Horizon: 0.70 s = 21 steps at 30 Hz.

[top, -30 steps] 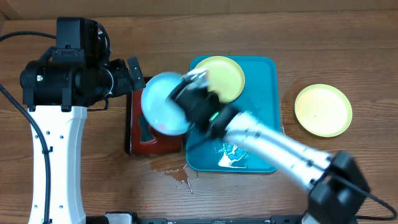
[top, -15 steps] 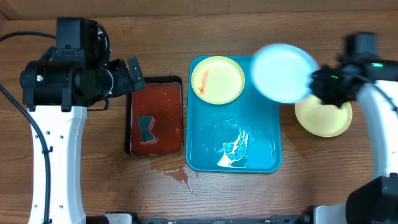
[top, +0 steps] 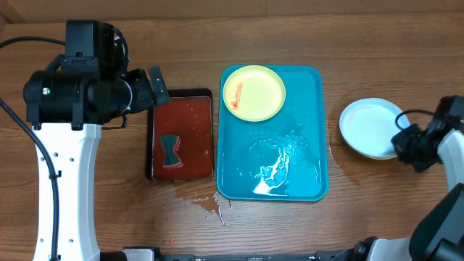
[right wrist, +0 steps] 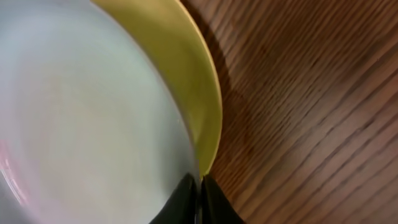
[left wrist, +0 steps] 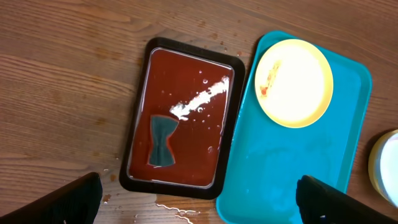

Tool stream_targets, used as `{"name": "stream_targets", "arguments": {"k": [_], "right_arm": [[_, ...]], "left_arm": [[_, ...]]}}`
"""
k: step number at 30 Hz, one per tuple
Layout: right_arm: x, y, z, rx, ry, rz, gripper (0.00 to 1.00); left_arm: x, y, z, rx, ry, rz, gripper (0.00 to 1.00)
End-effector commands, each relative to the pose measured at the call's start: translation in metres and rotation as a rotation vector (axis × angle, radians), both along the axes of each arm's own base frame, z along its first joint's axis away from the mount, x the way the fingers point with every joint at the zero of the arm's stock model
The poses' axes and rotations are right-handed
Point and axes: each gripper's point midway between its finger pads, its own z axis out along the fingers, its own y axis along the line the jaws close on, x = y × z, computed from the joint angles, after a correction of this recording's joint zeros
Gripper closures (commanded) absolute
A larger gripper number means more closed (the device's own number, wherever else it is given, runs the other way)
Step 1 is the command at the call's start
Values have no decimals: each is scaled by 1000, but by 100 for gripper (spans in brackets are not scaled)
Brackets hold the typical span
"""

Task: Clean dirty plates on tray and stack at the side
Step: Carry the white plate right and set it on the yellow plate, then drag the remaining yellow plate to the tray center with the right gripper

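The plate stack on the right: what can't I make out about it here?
- Lower yellow-green plate: overhead, the blue-white plate almost covers it; the right wrist view shows only a rim sliver, cleanliness unknown.
- Right pincer: right wrist view cuts its fingers at the bottom edge; whether it grips the rim is unclear.
- Stack: cropped by the left wrist view's right edge.

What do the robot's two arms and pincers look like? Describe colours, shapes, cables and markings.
The left arm has a white link topped by boxy black joint housings, with a black cable looping beside it. Its pincer is black with blunt fingers. The right arm is white and black; its pincer ends in dark tapered tips.
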Motion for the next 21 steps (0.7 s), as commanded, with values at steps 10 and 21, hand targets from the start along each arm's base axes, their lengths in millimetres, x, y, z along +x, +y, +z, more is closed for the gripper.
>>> {"name": "stream_targets", "arguments": {"k": [10, 21], "right_arm": [[61, 55, 120, -27, -298, 361, 57], [110, 219, 128, -180, -470, 919, 49]], "left_arm": [[2, 3, 6, 8, -19, 4, 0], [2, 3, 6, 8, -19, 4, 0]]}}
